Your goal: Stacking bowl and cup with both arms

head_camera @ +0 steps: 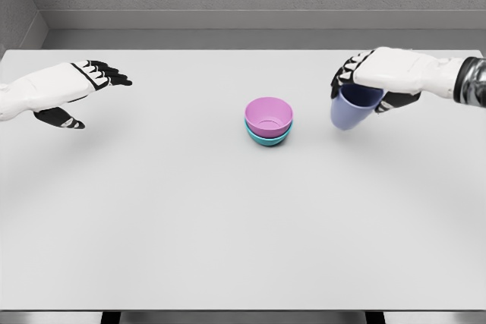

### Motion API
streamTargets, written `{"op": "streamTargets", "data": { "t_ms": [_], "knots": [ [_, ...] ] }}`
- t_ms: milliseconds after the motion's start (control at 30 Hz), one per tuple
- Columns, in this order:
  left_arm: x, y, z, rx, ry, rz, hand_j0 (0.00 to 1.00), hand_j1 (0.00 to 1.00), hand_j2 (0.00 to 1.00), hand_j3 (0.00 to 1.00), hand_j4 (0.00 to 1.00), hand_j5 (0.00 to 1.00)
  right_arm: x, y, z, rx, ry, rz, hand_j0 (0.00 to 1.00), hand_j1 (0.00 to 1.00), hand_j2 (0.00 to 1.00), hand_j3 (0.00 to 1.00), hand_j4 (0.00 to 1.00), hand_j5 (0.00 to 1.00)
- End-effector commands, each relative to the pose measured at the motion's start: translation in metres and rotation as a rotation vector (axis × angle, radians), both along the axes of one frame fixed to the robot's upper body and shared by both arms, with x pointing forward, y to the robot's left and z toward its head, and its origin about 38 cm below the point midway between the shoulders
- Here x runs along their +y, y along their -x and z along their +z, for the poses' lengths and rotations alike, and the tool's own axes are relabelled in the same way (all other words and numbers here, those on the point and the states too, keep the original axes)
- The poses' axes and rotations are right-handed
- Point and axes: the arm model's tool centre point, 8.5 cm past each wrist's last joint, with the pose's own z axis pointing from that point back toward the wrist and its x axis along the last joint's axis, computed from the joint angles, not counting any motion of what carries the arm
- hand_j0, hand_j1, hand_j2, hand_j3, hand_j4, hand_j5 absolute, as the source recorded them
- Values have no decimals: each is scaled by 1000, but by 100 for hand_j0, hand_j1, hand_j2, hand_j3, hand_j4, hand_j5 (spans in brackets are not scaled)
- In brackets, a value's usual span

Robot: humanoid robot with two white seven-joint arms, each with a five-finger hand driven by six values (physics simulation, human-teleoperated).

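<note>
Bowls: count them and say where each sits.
2. The pink bowl is nested in the teal bowl, stacked at the middle of the table. None seems hidden.

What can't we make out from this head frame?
- Teal bowl, head view: the pink bowl nested in it hides its inside; only an outer band shows.
- Cup, head view: the right hand covers its rim; whether it touches the table is unclear.
- Both forearms: cut off by the side edges.
- Left hand: open, palm side unseen.
</note>
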Motion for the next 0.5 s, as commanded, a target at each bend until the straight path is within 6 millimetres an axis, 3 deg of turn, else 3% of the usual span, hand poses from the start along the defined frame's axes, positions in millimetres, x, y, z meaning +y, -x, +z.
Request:
{"op": "streamTargets", "data": {
  "t_ms": [0, 467],
  "knots": [
    [1, 0, 1, 0, 5, 3, 100, 100, 100, 100, 100, 100, 6, -2, -1, 5, -19, 1, 65, 65, 65, 65, 65, 65],
    [1, 0, 2, -3, 6, 4, 100, 100, 100, 100, 100, 100, 29, -8, 15, -33, -61, 24, 65, 65, 65, 65, 65, 65]
  ]
}}
